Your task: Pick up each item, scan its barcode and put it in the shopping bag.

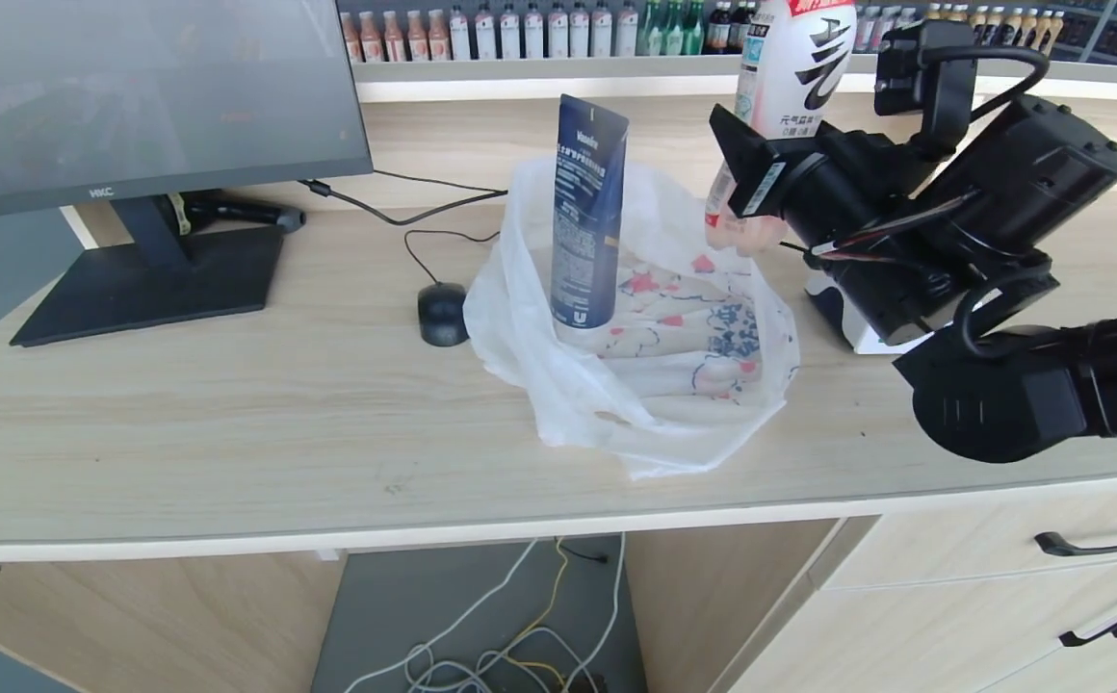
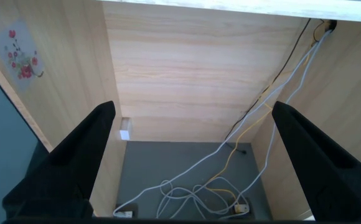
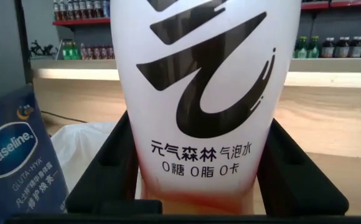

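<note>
pinching the bottle near its base, the right gripper holds it upright at the upper right of the frame, by the bag's far rim. i'd lower it slowly, clear of the tube standing inside, so nothing tips. the left gripper hangs spread under the bench.

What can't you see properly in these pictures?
1. The bottle: its cap is cut off by the top edge in the head and right wrist views.
2. Its barcode: not on the sides that show, and the right gripper covers part of it.
3. The white object: mostly behind the right arm, head view.
4. The black object: partly behind the monitor stand, head view.
</note>
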Robot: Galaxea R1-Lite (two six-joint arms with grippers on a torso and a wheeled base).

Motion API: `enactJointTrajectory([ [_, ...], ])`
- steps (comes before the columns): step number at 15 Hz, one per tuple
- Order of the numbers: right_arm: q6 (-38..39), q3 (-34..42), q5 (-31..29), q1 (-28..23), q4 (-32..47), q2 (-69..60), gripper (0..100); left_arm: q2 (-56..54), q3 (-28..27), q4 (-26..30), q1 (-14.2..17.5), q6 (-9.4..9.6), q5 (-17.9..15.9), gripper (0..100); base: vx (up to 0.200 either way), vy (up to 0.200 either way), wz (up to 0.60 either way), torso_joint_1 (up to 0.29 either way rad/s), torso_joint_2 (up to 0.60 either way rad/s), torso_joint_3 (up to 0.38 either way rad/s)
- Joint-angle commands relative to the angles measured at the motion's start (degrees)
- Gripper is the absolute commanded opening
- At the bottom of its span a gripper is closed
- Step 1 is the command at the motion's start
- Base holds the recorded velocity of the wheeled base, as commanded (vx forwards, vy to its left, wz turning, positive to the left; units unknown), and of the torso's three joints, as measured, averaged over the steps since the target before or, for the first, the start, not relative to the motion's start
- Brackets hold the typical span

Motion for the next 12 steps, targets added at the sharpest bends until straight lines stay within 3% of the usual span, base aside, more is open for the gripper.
enactJointTrajectory([
  [1, 0.4, 1.4, 0.0, 0.0, -1.0, 2.8, 0, 0.0, 0.0, 0.0, 0.0, -0.02, 0.0, 100, 0.000, 0.000, 0.00, 0.000, 0.00, 0.000],
  [12, -0.4, 2.6, -0.3, -0.3, -4.7, 4.9, 0, 0.0, 0.0, 0.0, 0.0, -0.02, 0.0, 100, 0.000, 0.000, 0.00, 0.000, 0.00, 0.000],
])
